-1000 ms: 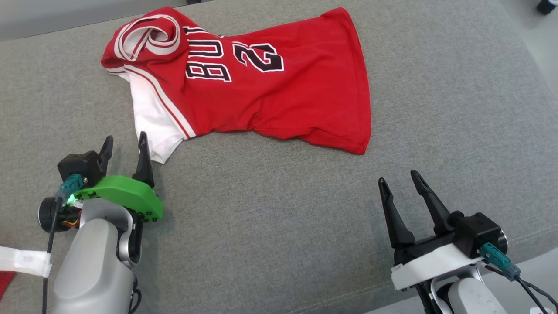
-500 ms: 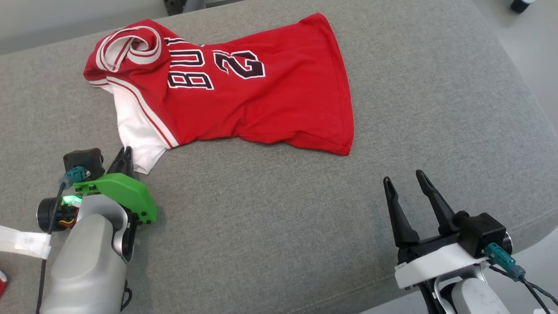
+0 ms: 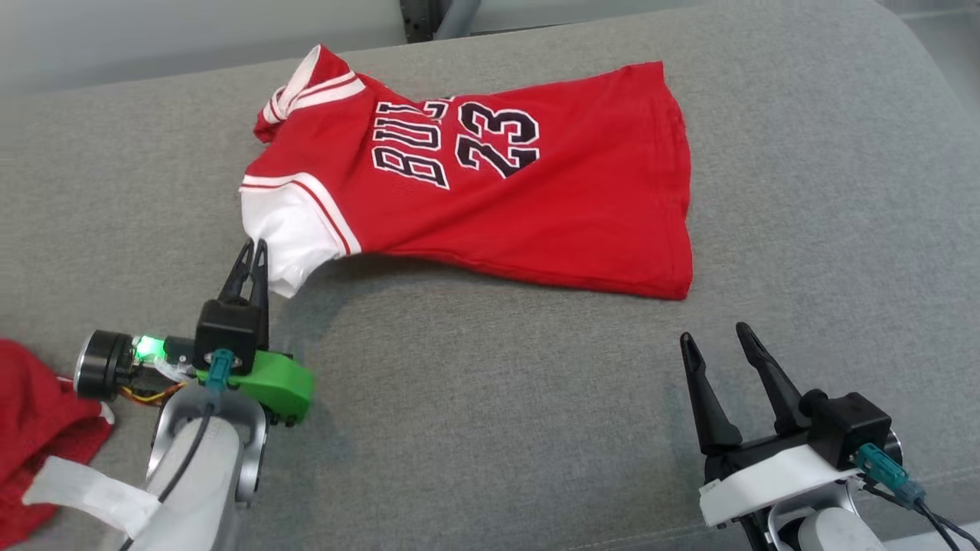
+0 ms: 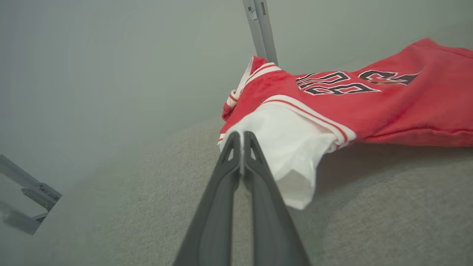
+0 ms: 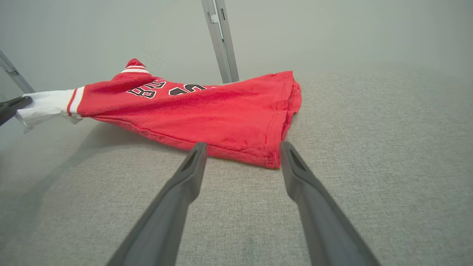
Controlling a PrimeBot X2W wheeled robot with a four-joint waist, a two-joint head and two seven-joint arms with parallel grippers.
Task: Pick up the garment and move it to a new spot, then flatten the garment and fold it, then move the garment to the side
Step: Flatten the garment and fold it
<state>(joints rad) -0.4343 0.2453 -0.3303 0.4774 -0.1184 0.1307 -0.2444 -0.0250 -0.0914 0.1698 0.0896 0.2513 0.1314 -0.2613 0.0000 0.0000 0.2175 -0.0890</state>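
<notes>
- Two grippers hang over a grey cushion (image 3: 490, 398), both toward its near edge, with a red garment (image 3: 536, 207) lying across its far half.
- The garment is a jersey with black, white-edged lettering and the number 23. Its hem points to the cushion's right side and its collar to the far left.
- The left gripper (image 3: 253, 249) is over the cushion's left part. Its two dark fingers are pressed together on the edge of the garment's white sleeve (image 3: 287, 237).
- In the left wrist view the left gripper (image 4: 242, 135) pinches that sleeve (image 4: 288, 147). The sleeve is lifted clear of the cushion and casts a shadow beneath it.
- The right gripper (image 3: 713, 334) is over the cushion's right near corner, with its fingers spread wide and nothing between them.
- In the right wrist view the right gripper (image 5: 243, 146) points at the garment's (image 5: 207, 111) hem corner, and its tips stop just short of the cloth.
- Another red cloth (image 3: 31, 428) lies at the cushion's left edge.
- A grey metal post (image 5: 220, 40) stands behind the cushion's far edge.
</notes>
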